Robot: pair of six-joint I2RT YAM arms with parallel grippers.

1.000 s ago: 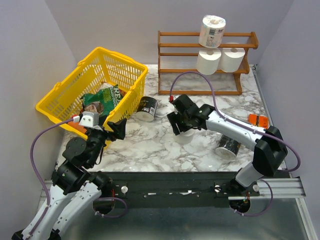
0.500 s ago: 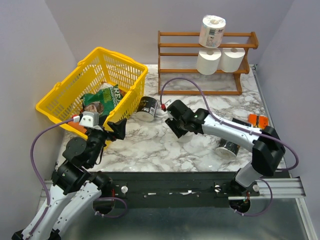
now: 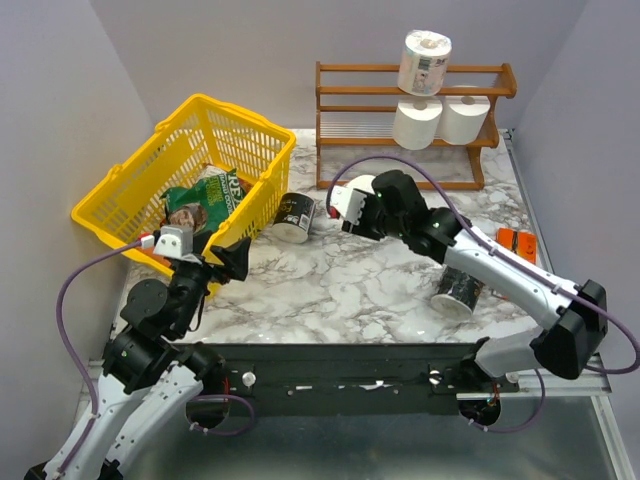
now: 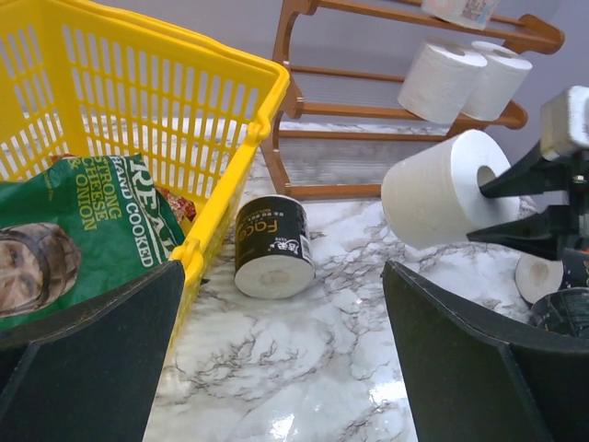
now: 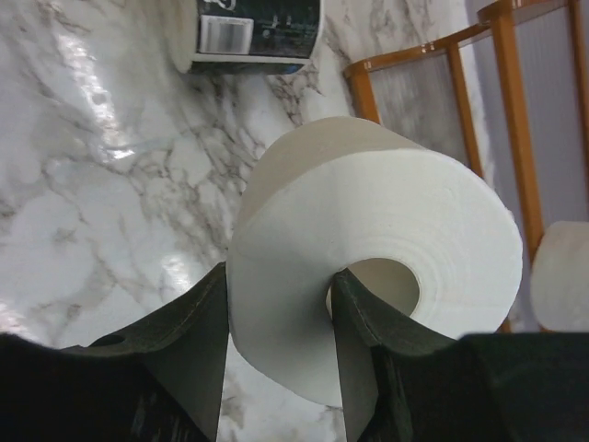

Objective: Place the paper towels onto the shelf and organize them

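One paper towel roll [image 5: 414, 221] sits gripped through its core wall by my right pincer [image 5: 276, 313], near the wooden shelf [image 3: 370, 70] bearing three rolls [image 3: 417, 122]; the yellow basket [image 3: 245, 118] holds a green crisp bag [image 3: 205, 200]; my left pincer [image 4: 285, 350] gapes.

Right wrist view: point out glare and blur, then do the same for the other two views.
Right wrist: glare streaks the marble table upper left; the held roll looms large at centre. Left wrist: sheen on the marble at the bottom, its own jaws dark and unfocused. Top external: evenly lit and sharp.
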